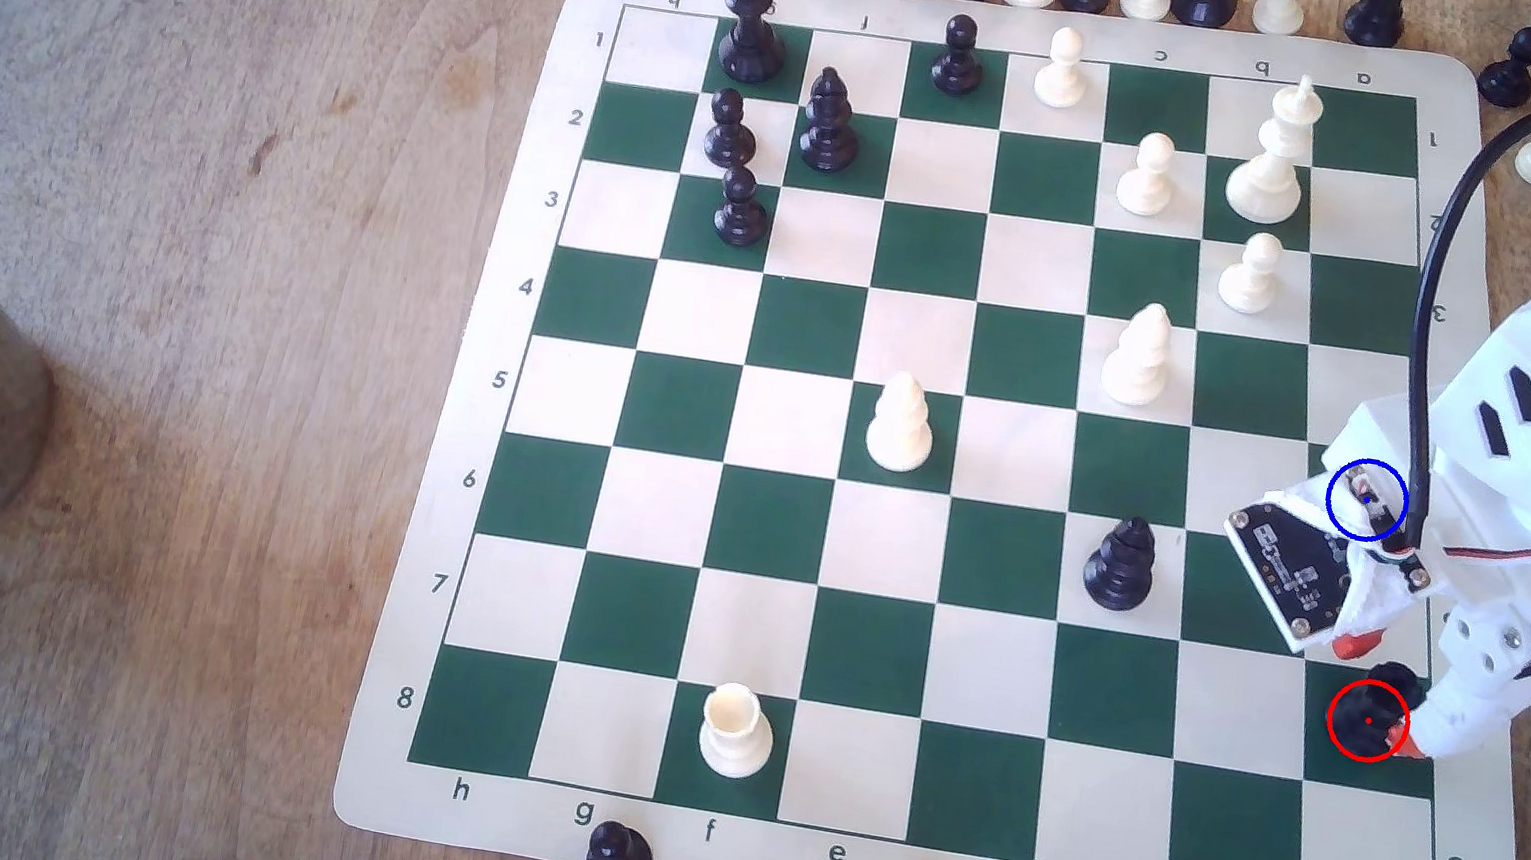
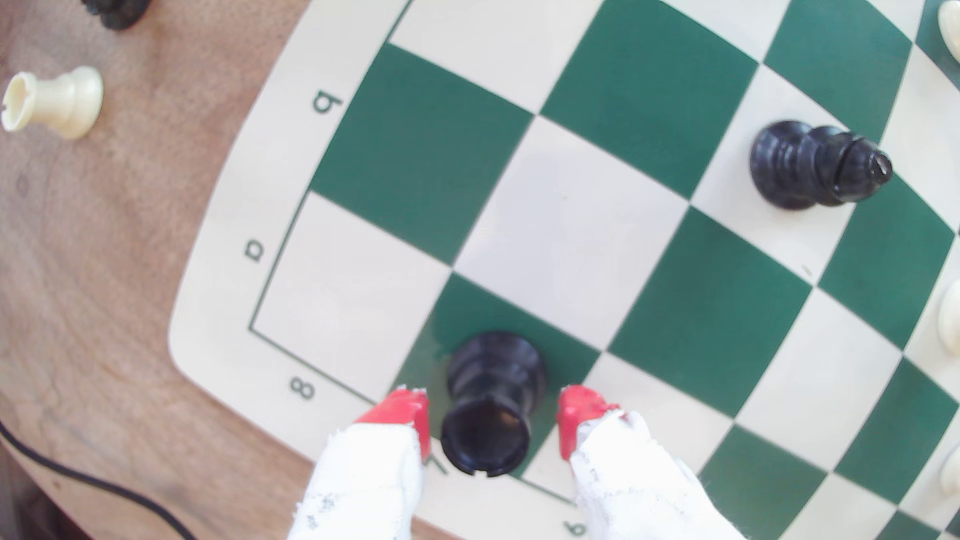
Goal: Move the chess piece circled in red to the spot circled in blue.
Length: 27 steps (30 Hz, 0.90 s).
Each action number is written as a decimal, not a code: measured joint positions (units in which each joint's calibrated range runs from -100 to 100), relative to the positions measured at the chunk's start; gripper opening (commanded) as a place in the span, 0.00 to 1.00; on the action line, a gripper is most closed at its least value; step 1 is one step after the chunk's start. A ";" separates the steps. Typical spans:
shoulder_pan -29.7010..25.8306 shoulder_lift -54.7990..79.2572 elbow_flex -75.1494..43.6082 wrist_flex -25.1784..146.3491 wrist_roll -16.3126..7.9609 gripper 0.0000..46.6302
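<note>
The chess piece, a squat black rook (image 1: 1374,710) with a notched top, stands upright on the dark green square a7 inside the red ring, near the board's corner at the exterior view's right. My gripper (image 1: 1386,701) is lowered around it. In the wrist view the red fingertips (image 2: 402,413) flank the rook (image 2: 491,400) on both sides, open, with a clear gap on one side and a hairline gap on the other. The blue ring (image 1: 1368,499) of the spot is drawn two squares up the a file. My wrist and its circuit board cover that square.
A black bishop (image 1: 1119,565) stands on c6, two files from the rook. A white rook (image 2: 52,101) lies off the board on the wooden table. My black cable (image 1: 1432,299) hangs over the a file. Captured pieces line the far edge.
</note>
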<state>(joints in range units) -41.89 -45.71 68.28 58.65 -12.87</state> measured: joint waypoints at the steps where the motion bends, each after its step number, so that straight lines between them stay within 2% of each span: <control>1: -0.22 0.08 0.00 0.00 0.00 0.28; 7: -0.29 0.17 0.00 0.08 0.00 0.27; 15: -0.96 0.17 0.00 0.48 0.00 0.12; 25: -1.47 0.00 0.00 1.04 0.54 0.11; 27: -0.07 -1.93 -0.27 3.19 0.59 0.11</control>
<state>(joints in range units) -41.96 -47.63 68.01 61.83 -12.28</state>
